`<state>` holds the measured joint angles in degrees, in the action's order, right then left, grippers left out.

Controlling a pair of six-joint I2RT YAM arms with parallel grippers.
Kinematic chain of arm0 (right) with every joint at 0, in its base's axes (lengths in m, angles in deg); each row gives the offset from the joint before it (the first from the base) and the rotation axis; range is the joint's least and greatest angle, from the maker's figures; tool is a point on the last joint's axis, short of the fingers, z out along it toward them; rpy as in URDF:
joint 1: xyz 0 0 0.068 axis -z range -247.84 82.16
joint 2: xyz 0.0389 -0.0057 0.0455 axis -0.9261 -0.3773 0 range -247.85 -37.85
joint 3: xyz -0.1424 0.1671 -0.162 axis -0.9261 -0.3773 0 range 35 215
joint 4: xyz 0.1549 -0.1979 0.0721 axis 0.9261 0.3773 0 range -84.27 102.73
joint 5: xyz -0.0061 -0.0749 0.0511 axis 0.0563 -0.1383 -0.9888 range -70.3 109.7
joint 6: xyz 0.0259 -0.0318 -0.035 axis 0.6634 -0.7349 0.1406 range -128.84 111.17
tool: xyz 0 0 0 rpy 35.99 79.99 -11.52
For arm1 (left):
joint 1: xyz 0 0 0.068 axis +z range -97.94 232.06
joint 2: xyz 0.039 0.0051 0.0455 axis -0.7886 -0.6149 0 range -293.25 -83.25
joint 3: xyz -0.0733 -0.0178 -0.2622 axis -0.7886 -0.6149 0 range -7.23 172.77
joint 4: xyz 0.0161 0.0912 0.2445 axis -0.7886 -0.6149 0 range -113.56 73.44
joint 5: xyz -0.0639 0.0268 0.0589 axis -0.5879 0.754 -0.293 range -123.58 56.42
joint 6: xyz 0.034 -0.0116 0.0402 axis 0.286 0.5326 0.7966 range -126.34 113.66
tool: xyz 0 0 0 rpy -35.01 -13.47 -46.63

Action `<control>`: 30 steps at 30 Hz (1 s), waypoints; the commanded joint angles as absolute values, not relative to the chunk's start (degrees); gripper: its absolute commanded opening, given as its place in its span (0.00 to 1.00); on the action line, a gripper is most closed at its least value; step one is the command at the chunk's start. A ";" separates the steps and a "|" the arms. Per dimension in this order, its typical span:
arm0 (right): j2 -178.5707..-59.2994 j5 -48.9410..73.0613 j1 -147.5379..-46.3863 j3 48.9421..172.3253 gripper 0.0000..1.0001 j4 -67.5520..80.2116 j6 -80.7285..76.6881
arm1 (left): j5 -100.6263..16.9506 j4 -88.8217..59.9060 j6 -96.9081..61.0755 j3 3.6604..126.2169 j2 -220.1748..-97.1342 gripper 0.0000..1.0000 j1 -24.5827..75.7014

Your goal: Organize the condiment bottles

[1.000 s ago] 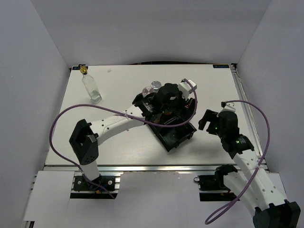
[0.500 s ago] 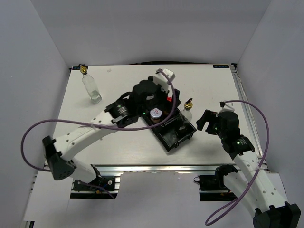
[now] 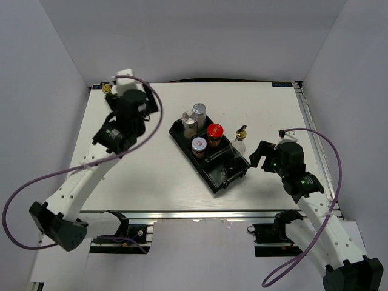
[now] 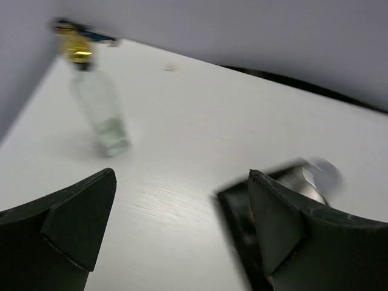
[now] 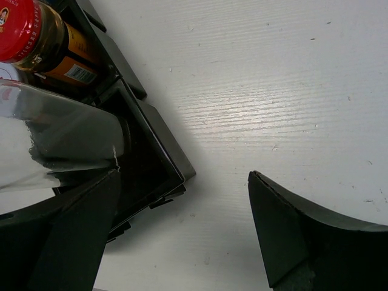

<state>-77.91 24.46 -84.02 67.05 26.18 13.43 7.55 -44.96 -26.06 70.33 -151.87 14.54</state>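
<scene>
A black tray (image 3: 223, 177) lies mid-table and holds two silver-capped shakers (image 3: 194, 115), a red-capped brown jar (image 3: 214, 132) and a white-and-red-lidded jar (image 3: 199, 145). One glass bottle with a gold spout (image 3: 240, 138) stands at the tray's right side; I cannot tell if it is inside. The other glass bottle (image 4: 100, 109) stands alone at the back left; from above only its spout (image 3: 107, 88) shows. My left gripper (image 3: 138, 108) is open and empty above it (image 4: 182, 176). My right gripper (image 3: 260, 154) is open and empty beside the tray's near end (image 5: 183, 176).
The right wrist view shows the tray's near compartment (image 5: 163, 139), the red-capped jar (image 5: 24, 27) and the near glass bottle (image 5: 54, 145). White walls close the table on three sides. The left arm's purple cable loops over the table's left part.
My left arm has swung from over the tray to the back left, near the lone bottle. The jars in the tray are now uncovered. The right arm has not moved.
</scene>
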 commanded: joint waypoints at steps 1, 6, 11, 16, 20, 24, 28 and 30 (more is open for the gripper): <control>-77.41 24.10 -83.83 67.43 0.89 24.81 12.96 | 12.73 -45.58 -28.84 69.67 -153.73 0.98 26.46; -76.88 24.63 -83.83 67.43 0.89 24.72 12.70 | 8.71 -34.68 -19.36 67.21 -157.16 0.98 32.98; -76.35 23.13 -83.83 67.26 0.89 24.46 12.17 | 3.16 -33.62 -19.52 70.73 -165.14 0.98 42.11; -77.05 24.36 -83.83 67.25 0.89 24.45 12.26 | 7.91 -30.63 -16.36 73.10 -172.10 0.98 44.06; -77.76 24.53 -83.83 67.52 0.89 24.54 12.17 | 4.92 -25.19 -13.55 72.84 -174.74 0.98 46.43; -77.23 24.36 -83.83 67.70 0.89 24.46 11.91 | 3.95 -18.00 -10.91 70.65 -174.66 0.98 46.61; -77.05 24.62 -83.92 67.96 0.89 24.63 11.91 | 4.22 -12.61 -8.19 68.27 -174.74 0.98 47.22; -76.88 24.62 -83.92 67.96 0.89 24.54 11.82 | 2.47 -11.21 -7.66 68.27 -175.62 0.98 47.57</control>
